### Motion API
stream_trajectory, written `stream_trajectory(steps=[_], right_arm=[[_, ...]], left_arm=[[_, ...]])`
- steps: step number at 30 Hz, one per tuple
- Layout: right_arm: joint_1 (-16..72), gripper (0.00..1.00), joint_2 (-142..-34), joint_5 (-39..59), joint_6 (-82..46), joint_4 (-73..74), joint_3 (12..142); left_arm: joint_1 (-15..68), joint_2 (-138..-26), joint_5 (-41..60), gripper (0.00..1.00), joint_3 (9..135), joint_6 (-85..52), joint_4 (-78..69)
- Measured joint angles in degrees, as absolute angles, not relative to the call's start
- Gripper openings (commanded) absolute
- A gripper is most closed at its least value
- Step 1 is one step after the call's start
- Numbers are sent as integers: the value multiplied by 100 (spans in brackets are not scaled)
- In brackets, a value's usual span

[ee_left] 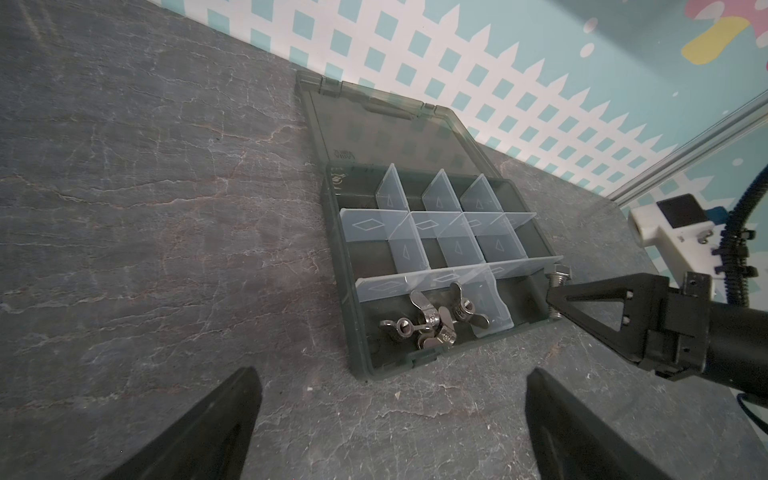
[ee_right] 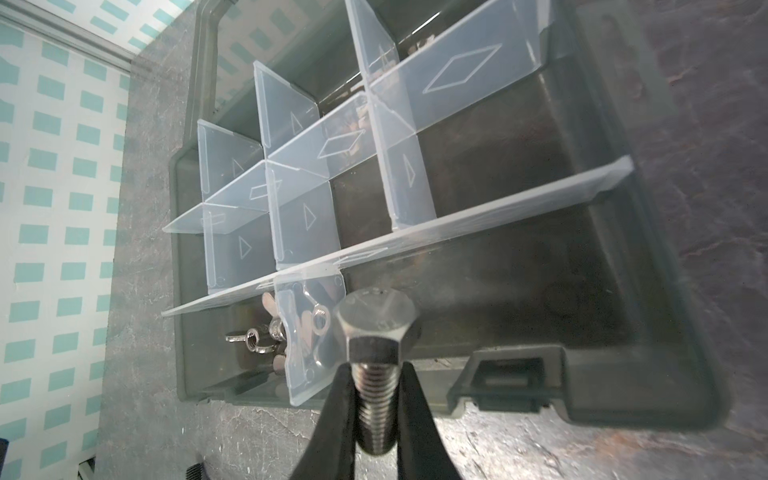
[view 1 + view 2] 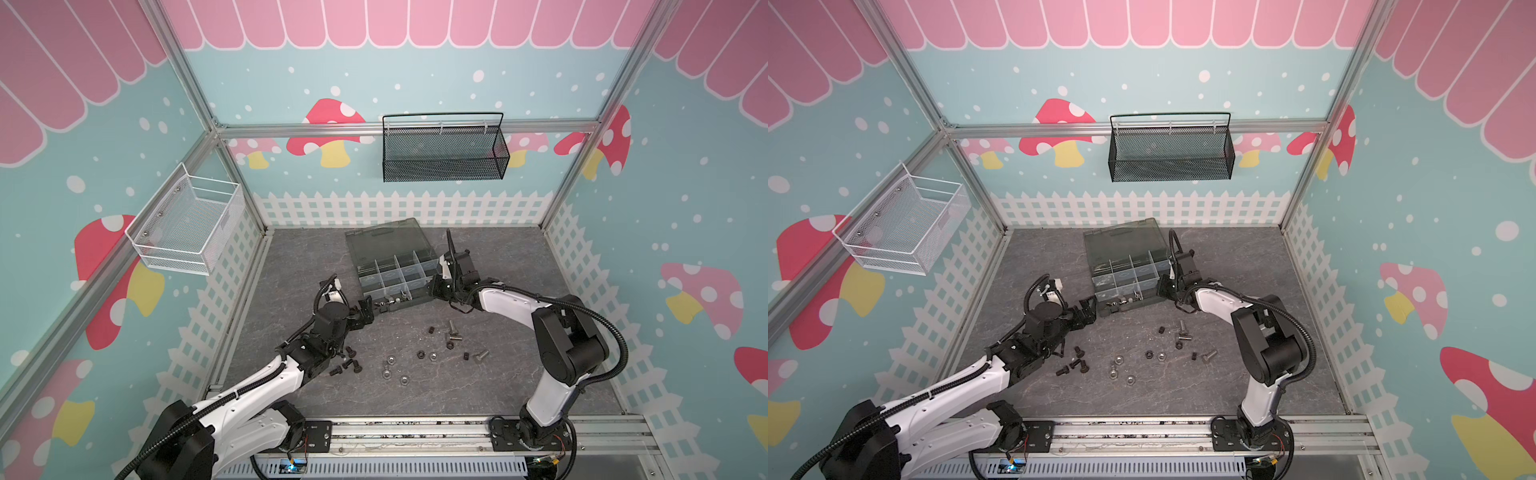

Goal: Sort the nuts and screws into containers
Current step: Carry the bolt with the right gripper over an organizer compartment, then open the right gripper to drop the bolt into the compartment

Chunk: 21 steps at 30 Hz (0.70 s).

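Only the right wrist view shows the grip plainly: the right hand point(image 2: 376, 370) is pressed together on the threaded shank of a silver hex-head screw point(image 2: 376, 320). The head stands clear of the two black fingers point(image 2: 328, 424), close against the wall of the dark organiser box point(image 2: 623, 384). The left wrist view gives the same pinch from the side, with the screw at the box's edge beside the wide front compartment. Whether it hangs over the rim or just outside it I cannot tell. That view alone shows the left hand point(image 1: 390, 374) spread wide above bare desk point(image 1: 145, 208), short of the box and touching nothing, its fingers cut off by the frame edge. Both wrist views show a heap of silver wing nuts point(image 1: 432, 324) in a front compartment, next to a short clear divider point(image 1: 492, 307) that leans out of line. In both top views the held screw is too small to make out at the right hand. Only they show the loose pieces on the desk nearer the robot, all apart from the box: black screws point(image 3: 356, 365), silver nuts point(image 3: 390, 360) and longer silver screws point(image 3: 455, 337). The box's lid point(image 3: 384, 237) is open on the far side.
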<state>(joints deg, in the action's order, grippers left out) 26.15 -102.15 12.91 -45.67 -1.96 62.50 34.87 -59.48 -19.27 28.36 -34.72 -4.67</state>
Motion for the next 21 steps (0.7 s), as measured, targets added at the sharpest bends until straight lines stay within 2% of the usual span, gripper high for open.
stream_trajectory(steps=[14,21], right_arm=[[2917,11,-10960,1173,-4156,-661,6993],[2991,31,-11076,1055,-3981,-856,7205]], left_arm=[[3487,-6010,-1929,99,2836,-3474,-464],[3487,-6010,-1931,99,2836,-3474,-460]])
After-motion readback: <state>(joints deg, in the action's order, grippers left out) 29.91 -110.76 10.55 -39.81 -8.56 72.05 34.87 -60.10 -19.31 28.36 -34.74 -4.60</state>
